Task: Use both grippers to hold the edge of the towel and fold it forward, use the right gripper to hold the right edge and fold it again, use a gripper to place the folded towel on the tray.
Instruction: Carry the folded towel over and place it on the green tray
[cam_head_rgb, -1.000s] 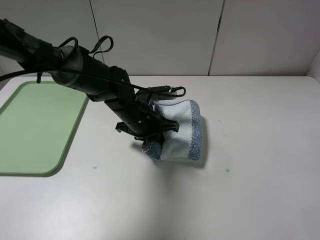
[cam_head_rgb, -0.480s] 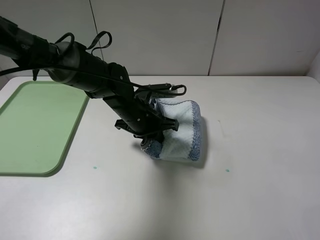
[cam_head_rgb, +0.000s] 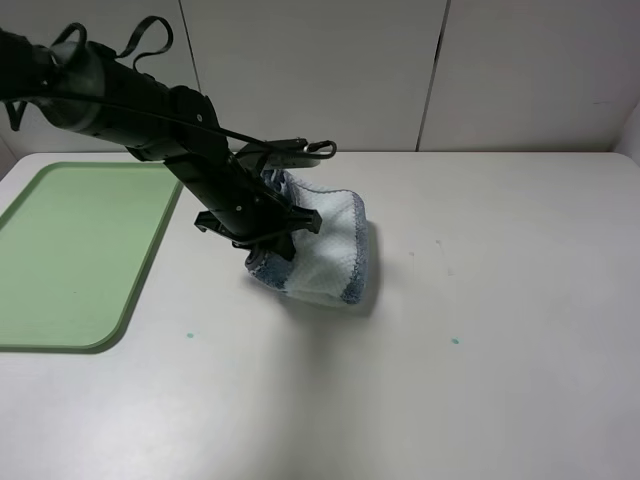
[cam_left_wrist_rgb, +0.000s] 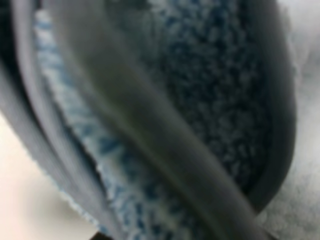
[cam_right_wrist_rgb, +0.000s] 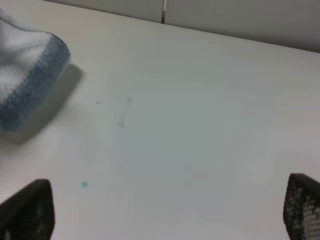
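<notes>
Counter (cam_head_rgb: 520, 300) is lying bare white, bearing no readable writing. Tray (cam_head_rgb: 70, 260) is sitting at its left edge, long axis running front to back. Towel (cam_head_rgb: 325, 250), folded, is hanging mid-counter, pinched by the closed left end effector (cam_head_rgb: 268, 252). Right end effector (cam_right_wrist_rgb: 165, 210) is spreading wide, empty.

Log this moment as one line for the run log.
stage: carry to tray | left gripper: shut on folded towel, short of tray | right gripper: open, empty over table
</notes>
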